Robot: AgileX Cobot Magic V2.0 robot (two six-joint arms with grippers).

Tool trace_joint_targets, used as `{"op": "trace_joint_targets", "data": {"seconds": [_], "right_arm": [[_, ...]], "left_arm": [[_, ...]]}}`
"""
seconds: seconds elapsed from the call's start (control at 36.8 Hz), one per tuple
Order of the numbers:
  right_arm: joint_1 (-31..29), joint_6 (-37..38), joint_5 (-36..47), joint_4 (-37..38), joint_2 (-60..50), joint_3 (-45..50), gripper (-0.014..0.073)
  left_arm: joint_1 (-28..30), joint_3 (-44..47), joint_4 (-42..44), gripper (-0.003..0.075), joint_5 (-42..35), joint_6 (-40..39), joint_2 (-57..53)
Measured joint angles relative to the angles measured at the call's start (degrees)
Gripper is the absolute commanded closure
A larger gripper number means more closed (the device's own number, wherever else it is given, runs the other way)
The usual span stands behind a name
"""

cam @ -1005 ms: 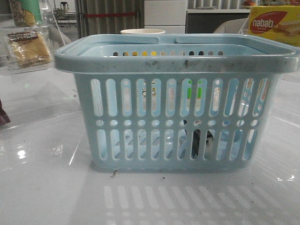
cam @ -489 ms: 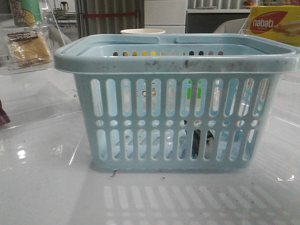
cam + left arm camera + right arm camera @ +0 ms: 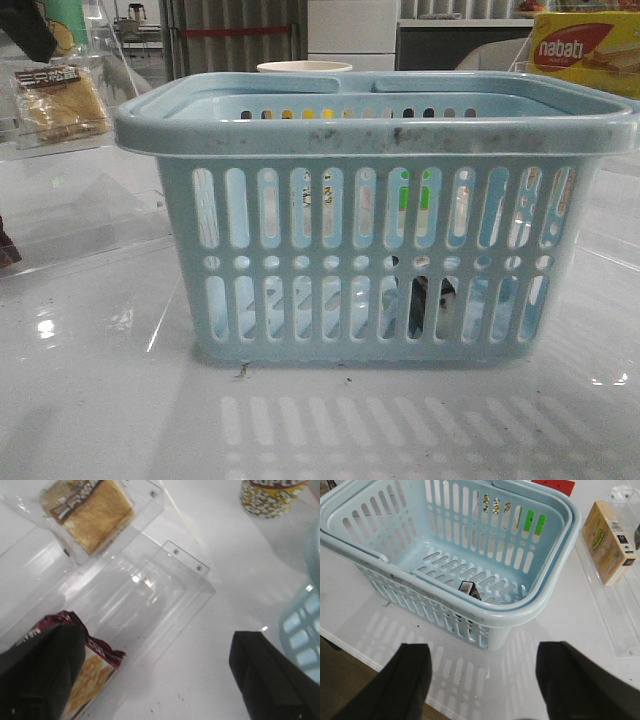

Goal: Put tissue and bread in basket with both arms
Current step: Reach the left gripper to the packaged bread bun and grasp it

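The pale blue basket (image 3: 380, 130) stands in the middle of the table. The tissue (image 3: 470, 589), a small black and white pack, lies on the basket's floor and shows through the slots (image 3: 430, 300). The bread (image 3: 60, 100), in a clear wrapper with a black label, lies on a clear acrylic stand at the back left, and also shows in the left wrist view (image 3: 92, 510). My left gripper (image 3: 157, 680) is open and empty over the table, between the stand and the basket's side (image 3: 305, 630). My right gripper (image 3: 480, 680) is open and empty above the table, just outside the basket's rim (image 3: 550, 580).
A dark part of my left arm (image 3: 25, 25) shows at the top left. A red snack pack (image 3: 95, 665) lies under the acrylic stand (image 3: 165, 585). A printed cup (image 3: 270, 495) stands behind. A yellow nabati box (image 3: 590, 50) is back right. A tan box (image 3: 610, 542) lies on another clear stand.
A dark part of my left arm has come into the top left corner of the front view, near the bread. The basket and the tissue have stayed put.
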State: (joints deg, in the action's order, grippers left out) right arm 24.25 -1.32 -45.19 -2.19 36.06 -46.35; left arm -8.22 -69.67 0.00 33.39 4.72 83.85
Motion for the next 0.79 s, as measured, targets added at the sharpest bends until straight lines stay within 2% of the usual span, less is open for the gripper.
{"op": "trace_joint_targets", "data": {"seconds": [0.24, 0.41, 0.65, 0.71, 0.79], "right_arm": [[0.0, 0.0, 0.0, 0.0, 0.0, 0.0, 0.0044], [0.0, 0.0, 0.0, 0.0, 0.0, 0.0, 0.0044], [0.0, 0.0, 0.0, 0.0, 0.0, 0.0, 0.0044], [0.0, 0.0, 0.0, 0.0, 0.0, 0.0, 0.0044], [0.0, 0.0, 0.0, 0.0, 0.0, 0.0, 0.0044]], "left_arm": [[8.27, -12.96, -5.09, 0.0217, -1.97, 0.0, 14.85], [8.81, -16.29, -5.44, 0.0265, -8.61, 0.0, 21.69], [8.81, -16.55, -5.65, 0.0269, -16.29, 0.0, 27.65], [8.81, -16.55, -5.65, 0.0307, -16.87, 0.0, 27.86], [8.81, -16.65, -5.65, 0.0402, -18.16, 0.0, 27.86]]}}
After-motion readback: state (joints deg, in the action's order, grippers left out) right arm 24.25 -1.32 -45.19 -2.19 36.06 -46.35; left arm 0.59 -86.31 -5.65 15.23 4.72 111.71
